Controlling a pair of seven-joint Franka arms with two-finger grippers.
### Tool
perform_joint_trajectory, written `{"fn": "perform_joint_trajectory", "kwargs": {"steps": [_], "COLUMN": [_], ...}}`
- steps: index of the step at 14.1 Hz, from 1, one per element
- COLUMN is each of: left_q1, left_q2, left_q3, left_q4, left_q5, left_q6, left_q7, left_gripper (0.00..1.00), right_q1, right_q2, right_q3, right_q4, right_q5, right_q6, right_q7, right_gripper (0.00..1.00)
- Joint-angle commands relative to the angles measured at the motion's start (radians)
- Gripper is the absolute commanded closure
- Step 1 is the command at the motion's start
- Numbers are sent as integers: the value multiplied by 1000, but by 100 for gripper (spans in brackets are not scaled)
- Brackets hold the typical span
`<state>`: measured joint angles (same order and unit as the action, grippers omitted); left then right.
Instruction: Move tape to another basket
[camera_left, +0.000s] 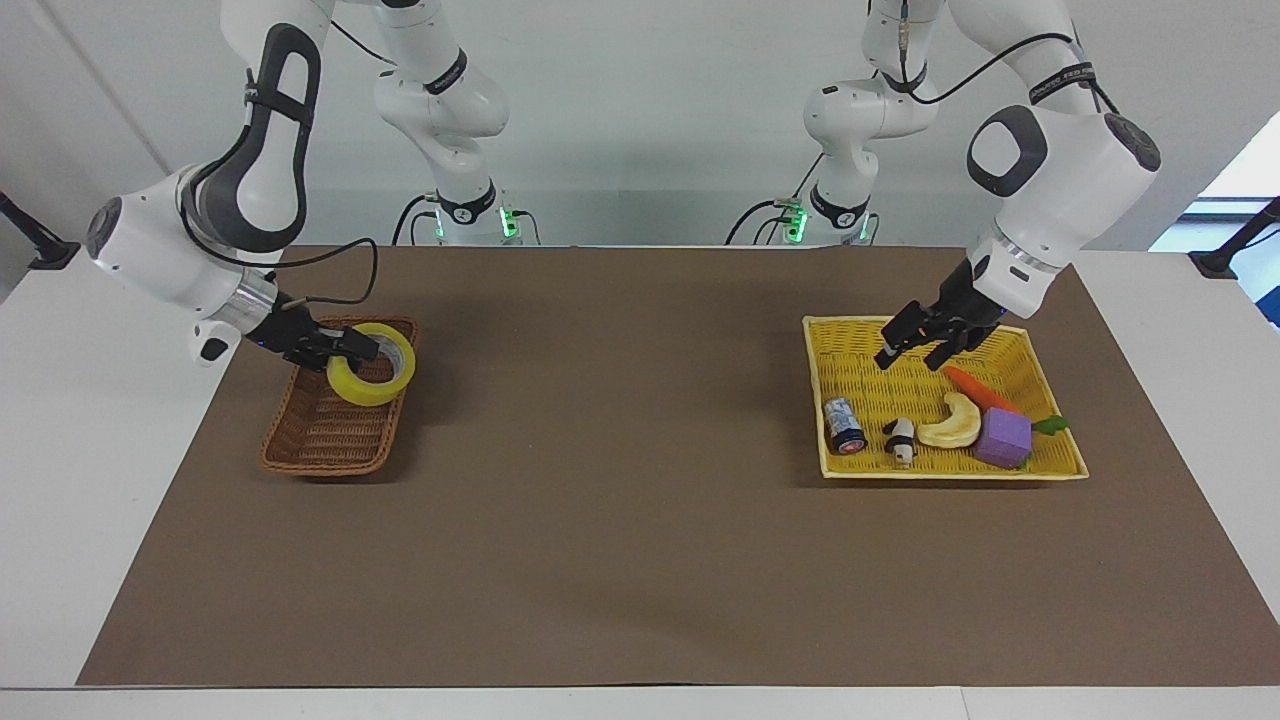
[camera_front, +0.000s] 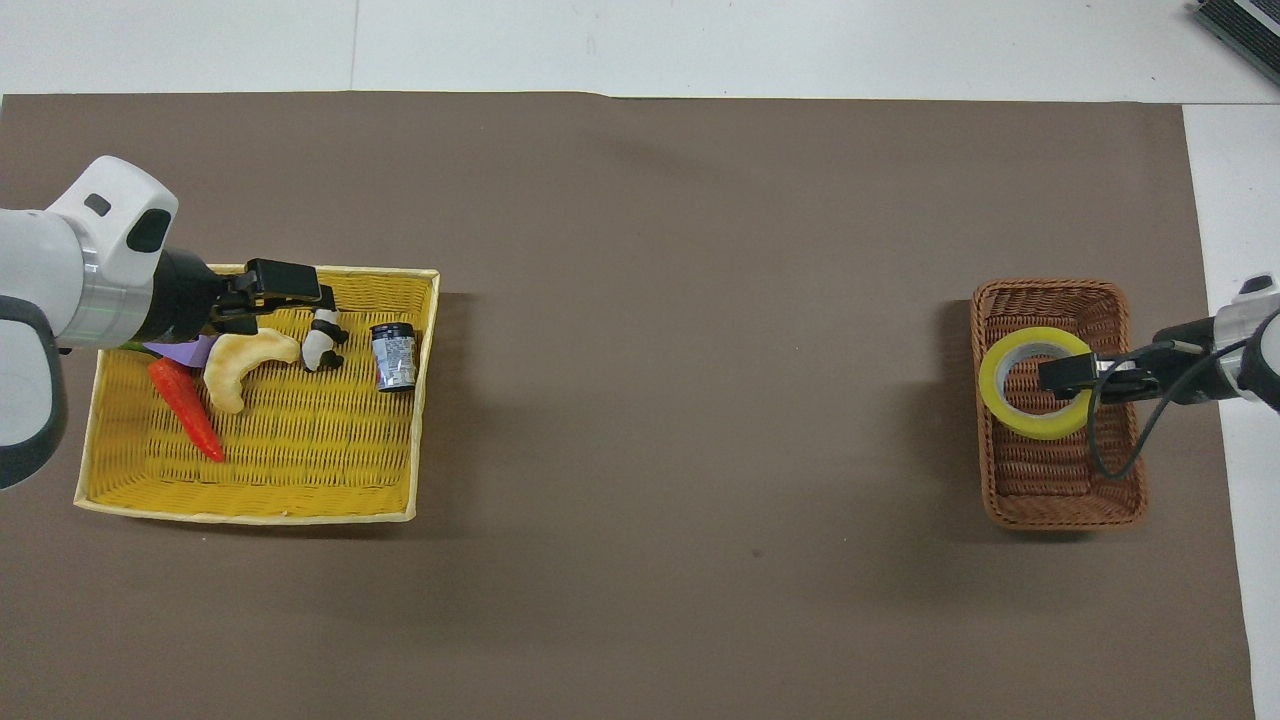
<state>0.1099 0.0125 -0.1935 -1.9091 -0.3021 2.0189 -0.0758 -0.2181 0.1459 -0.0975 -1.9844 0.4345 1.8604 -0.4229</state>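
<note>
- Facing view: the right gripper (camera_left: 345, 349) grips the rim of the tape (camera_left: 372, 364), holding it over the basket (camera_left: 322, 440) at the right arm's end of the table. The left gripper (camera_left: 912, 347), fingers parted and holding nothing, hangs over the yellow basket (camera_left: 1060, 461).
- Overhead view: the tape (camera_front: 1033, 386) sits within the basket's (camera_front: 1060, 500) outline. The placing step looks nearly finished; next, lower slightly and release.
</note>
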Motion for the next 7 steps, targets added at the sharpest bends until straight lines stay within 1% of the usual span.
{"fn": "perform_joint_trajectory", "kwargs": {"steps": [1, 2, 5, 7], "left_q1": [37, 37, 37, 33], "left_q2": [-5, 6, 10, 53], "left_q3": [-10, -11, -10, -11], "left_q4": [57, 88, 198, 333], "left_q5": [212, 268, 352, 367], "left_q6": [-122, -168, -310, -450], "left_q7": [71, 86, 134, 139], "left_gripper": [0, 0, 0, 0], "right_q1": [-20, -41, -52, -52], "right_q2": [-22, -17, -9, -6], "right_q3": [13, 15, 15, 15], "right_q4": [-59, -68, -83, -83], "right_q5": [-36, -36, -40, -57], "right_q6": [48, 63, 83, 100], "right_q7": [-72, -103, -140, -140], "right_gripper": [100, 100, 100, 100]}}
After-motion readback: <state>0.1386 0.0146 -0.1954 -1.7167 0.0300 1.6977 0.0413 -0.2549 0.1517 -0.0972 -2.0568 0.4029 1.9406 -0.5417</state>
